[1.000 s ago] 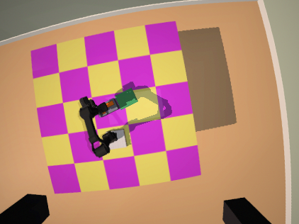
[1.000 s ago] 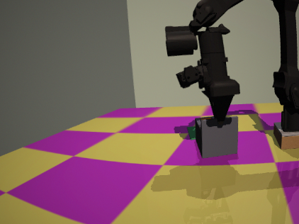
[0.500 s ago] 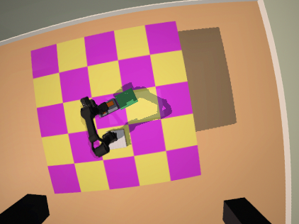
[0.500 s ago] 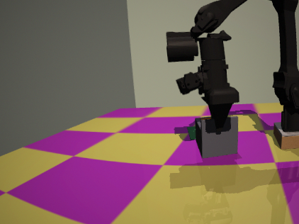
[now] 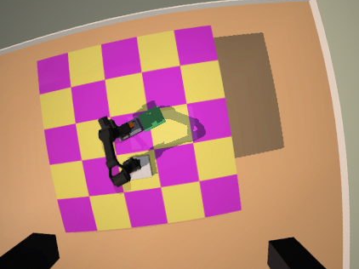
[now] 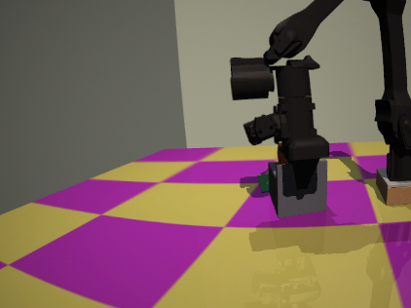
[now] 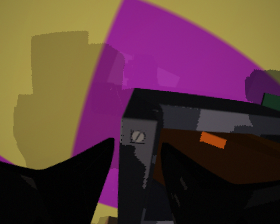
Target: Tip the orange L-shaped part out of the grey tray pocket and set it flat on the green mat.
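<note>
Bare test room for a robot — no home, no shop. Plain grey-green walls (image 6: 253, 52) meeting at a corner, pale skirting strip (image 5: 327, 66) along an orange-tan floor (image 5: 289, 186). Raised above that floor, a large chequered tabletop (image 5: 128, 88) of magenta and yellow squares. Bolted to a small block base (image 6: 396, 188), a black jointed arm (image 6: 390, 76) — the only other furnishing besides two black blocks (image 5: 293, 254) at the lower edge of the top view. No windows or shelves in sight.
</note>
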